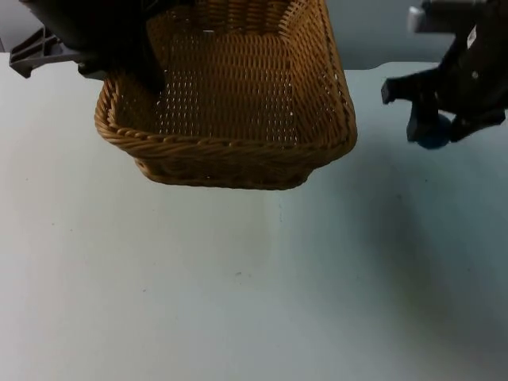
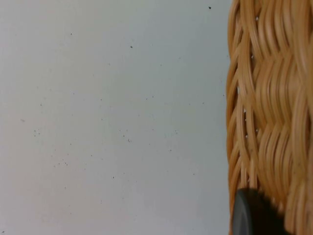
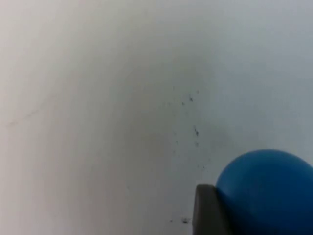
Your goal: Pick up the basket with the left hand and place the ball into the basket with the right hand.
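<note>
The left gripper (image 1: 135, 75) clamps the left rim of the wicker basket (image 1: 230, 119) and holds it above the white table (image 1: 238, 302); the basket tilts, its near wall facing the top camera. In the left wrist view a black fingertip (image 2: 254, 215) presses against the basket weave (image 2: 269, 112). The right gripper (image 1: 435, 127) hangs to the right of the basket, well apart from it, fingers closed on the blue ball (image 1: 432, 135). In the right wrist view the ball (image 3: 269, 191) sits against one finger (image 3: 208, 210), above the table (image 3: 98, 98).
</note>
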{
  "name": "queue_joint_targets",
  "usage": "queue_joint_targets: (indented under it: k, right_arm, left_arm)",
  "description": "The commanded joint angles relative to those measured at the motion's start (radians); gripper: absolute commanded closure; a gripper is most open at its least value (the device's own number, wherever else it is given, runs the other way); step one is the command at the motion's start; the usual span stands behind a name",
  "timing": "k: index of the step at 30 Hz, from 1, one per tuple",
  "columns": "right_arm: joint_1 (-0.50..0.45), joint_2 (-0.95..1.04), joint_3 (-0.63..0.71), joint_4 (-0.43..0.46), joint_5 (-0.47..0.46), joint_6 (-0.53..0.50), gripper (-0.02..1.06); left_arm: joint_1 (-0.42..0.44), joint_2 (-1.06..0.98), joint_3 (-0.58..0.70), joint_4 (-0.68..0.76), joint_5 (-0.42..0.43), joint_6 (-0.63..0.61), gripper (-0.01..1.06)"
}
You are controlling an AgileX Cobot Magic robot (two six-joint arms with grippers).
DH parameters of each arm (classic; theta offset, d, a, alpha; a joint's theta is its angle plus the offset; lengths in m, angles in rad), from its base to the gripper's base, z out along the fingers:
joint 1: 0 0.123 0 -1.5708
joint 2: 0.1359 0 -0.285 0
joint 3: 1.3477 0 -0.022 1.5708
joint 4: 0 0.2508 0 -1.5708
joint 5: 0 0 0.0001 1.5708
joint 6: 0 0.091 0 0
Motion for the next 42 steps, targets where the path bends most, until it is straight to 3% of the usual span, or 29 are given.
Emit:
queue_joint_targets:
  k: [1,10,17,22,28,36,38,42]
  right_arm:
    - [0.027,-0.082,-0.008,-0.001,0.005,-0.011,1.05]
    - [0.143,-0.307,-0.012,-0.026,0.005,-0.011,1.05]
    - [0.257,-0.376,-0.112,-0.085,0.039,-0.013,1.05]
    - [0.323,-0.376,-0.152,-0.088,0.029,-0.073,1.05]
    - [0.388,-0.376,-0.155,-0.086,-0.048,-0.207,1.05]
    - [0.393,-0.361,-0.155,0.017,-0.083,-0.348,1.05]
    - [0.393,-0.339,-0.155,0.077,-0.064,-0.385,1.05]
    - [0.393,-0.294,-0.155,0.089,-0.027,-0.389,1.05]
  left_arm:
    - [0.0,-0.013,-0.002,-0.012,-0.011,-0.006,1.05]
    - [0.0,-0.013,-0.002,-0.012,-0.025,-0.006,1.05]
    - [-0.002,-0.013,-0.002,-0.012,-0.037,0.003,1.05]
    - [-0.002,-0.013,-0.002,-0.005,-0.042,0.026,1.05]
    - [-0.002,-0.013,-0.002,-0.002,-0.048,0.031,1.05]
    - [-0.002,-0.013,-0.002,-0.002,-0.065,0.046,1.05]
    - [-0.002,-0.013,-0.002,-0.002,-0.072,0.054,1.05]
    - [-0.002,-0.013,-0.002,-0.002,-0.072,0.072,1.05]
